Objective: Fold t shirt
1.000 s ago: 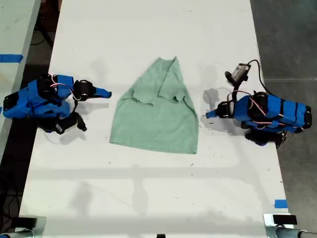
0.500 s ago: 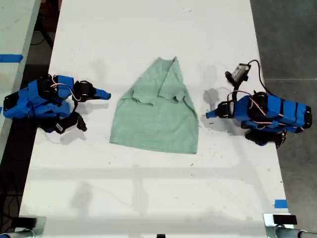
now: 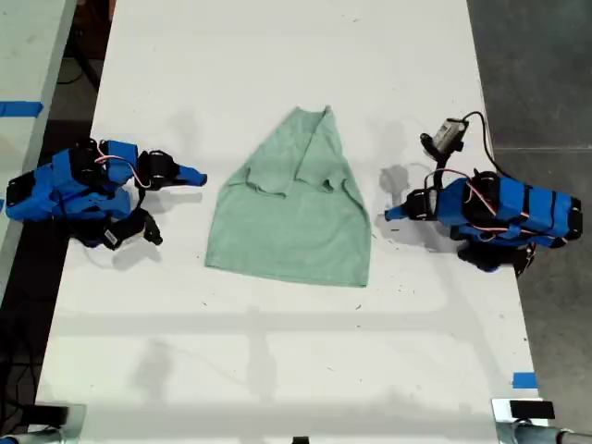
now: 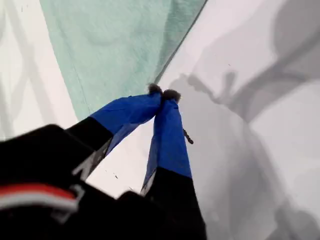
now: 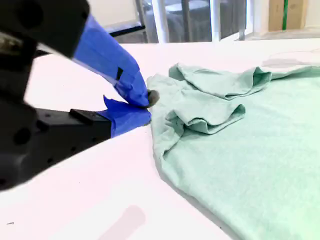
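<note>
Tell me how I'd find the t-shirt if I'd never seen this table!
Look at the long white table with a blue robot arm at each side in the exterior view. The t shirt lies flat between them, touching neither. It is the only soft, pale mint-green thing there, its sleeves folded inward.

I can read no text, label, brand, number or sign in any of my views. The t shirt (image 3: 294, 213) is plain mint green with no print on it. The blue tape pieces (image 3: 524, 379) at the desk (image 3: 277, 55) edges carry no writing that I can make out, and neither arm shows a legible marking.
</note>
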